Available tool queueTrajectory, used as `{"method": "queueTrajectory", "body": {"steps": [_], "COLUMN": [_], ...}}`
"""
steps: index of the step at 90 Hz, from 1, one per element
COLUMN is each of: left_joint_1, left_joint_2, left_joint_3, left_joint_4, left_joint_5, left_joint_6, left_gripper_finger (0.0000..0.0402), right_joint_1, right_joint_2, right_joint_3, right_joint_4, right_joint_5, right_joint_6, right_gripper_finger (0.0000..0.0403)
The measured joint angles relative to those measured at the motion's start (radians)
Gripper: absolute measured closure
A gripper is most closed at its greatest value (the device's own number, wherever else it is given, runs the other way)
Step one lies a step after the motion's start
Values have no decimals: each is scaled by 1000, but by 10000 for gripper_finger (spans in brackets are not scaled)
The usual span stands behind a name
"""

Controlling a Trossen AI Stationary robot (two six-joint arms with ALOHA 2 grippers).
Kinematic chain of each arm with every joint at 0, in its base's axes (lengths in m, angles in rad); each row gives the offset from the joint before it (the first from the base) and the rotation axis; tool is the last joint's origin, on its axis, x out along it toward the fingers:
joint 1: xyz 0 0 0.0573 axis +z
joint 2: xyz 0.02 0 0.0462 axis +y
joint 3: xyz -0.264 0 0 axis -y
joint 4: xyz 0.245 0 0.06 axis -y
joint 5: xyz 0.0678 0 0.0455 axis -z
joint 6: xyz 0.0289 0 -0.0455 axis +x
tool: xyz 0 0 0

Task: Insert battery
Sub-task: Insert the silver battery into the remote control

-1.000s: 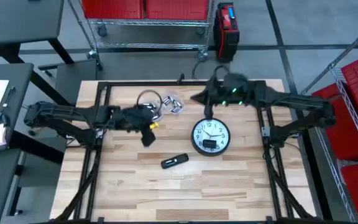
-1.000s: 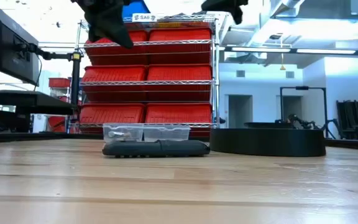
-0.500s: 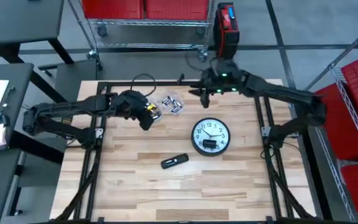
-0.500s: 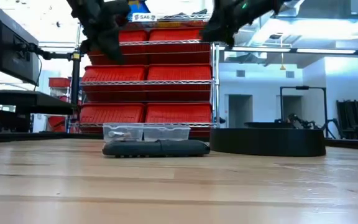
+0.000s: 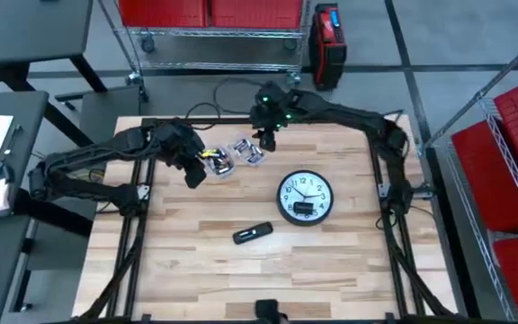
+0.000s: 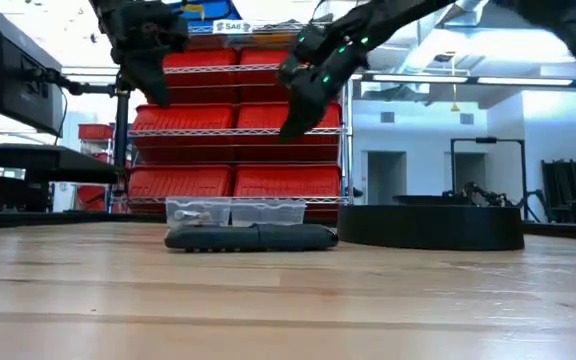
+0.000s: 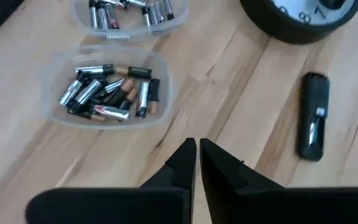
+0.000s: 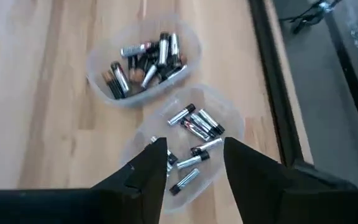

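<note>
Left gripper (image 5: 193, 174) raised above the table (image 5: 187, 270), just beside the near tray of batteries (image 5: 219, 163); fingers (image 7: 188, 163) pressed together with only a thin slit between them, nothing held. In the left wrist view, the same tray of batteries (image 7: 109, 92) ahead of the fingertips, full of loose cells, with the second tray (image 7: 129, 14) beyond it. Second tray (image 5: 250, 151) touching or almost touching the first, both at the far part of the table. Right gripper (image 5: 266, 141) raised directly over this second tray; fingers (image 8: 148, 163) spread well apart, empty, cells scattered in the tray (image 8: 194, 134) between and below them. Black remote (image 5: 253, 233) flat on the wood nearer the front, apart from both grippers. Wall clock (image 5: 305, 198) lying face up to the right of the trays, untouched.
</note>
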Motion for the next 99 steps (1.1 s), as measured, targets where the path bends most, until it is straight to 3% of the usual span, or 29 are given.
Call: {"method": "queueTrajectory", "body": {"steps": [20, 38, 53, 72, 86, 99], "left_joint_1": [12, 35, 87, 121, 122, 140], "left_joint_2": [1, 1, 15, 128, 302, 494], "left_joint_3": [0, 0, 0, 7, 137, 309], "left_joint_4": [-56, 70, 271, 433, 444, 418], "left_joint_5": [-1, -2, 46, 98, 56, 15], "left_joint_6": [91, 142, 118, 77, 70, 92], "left_gripper_finger": [398, 398, 374, 292, 240, 232], "right_joint_1": [32, 42, 4, -94, -178, -235], "right_joint_2": [105, 74, -86, -349, -518, -610], "right_joint_3": [59, 58, 58, 59, 60, 60], "right_joint_4": [-15, -134, -198, -147, -77, -67], "right_joint_5": [126, 142, 137, 144, 144, 117], "right_joint_6": [-63, 57, 100, 91, 90, 90], "right_gripper_finger": [267, 267, 267, 267, 267, 267]}}
